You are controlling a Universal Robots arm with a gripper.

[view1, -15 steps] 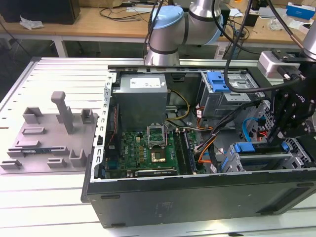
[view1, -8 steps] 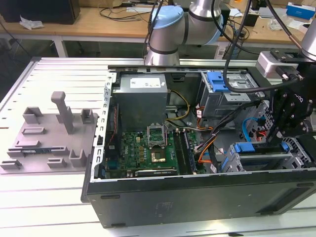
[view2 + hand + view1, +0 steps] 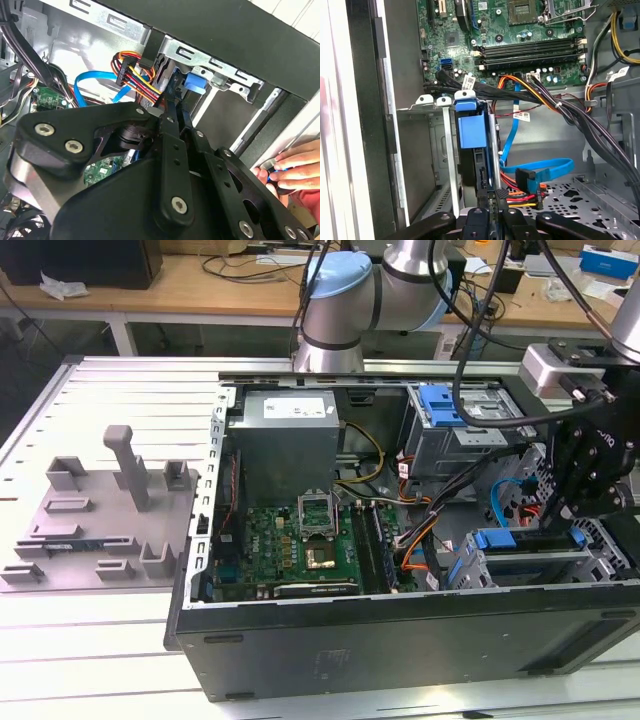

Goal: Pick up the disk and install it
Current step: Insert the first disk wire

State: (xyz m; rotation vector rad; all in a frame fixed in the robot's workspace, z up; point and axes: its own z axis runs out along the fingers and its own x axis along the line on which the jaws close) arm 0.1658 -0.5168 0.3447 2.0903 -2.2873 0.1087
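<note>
The gripper (image 3: 560, 515) is reaching down inside the open computer case (image 3: 400, 640), near its front corner at the exterior view's right. Its fingers (image 3: 492, 200) are closing narrow on the thin edge of the disk (image 3: 475, 150), which is standing upright in the drive bay (image 3: 437, 107) with its blue bracket (image 3: 471, 125) up. The disk is probably stiff, a bit heavy and easy to hurt, so its sides are the safest place to hold. The second wrist view is showing a person's hand (image 3: 295, 165) at the case's outer edge; the exterior view is showing a grey parts tray (image 3: 100, 520) beside the case.
</note>
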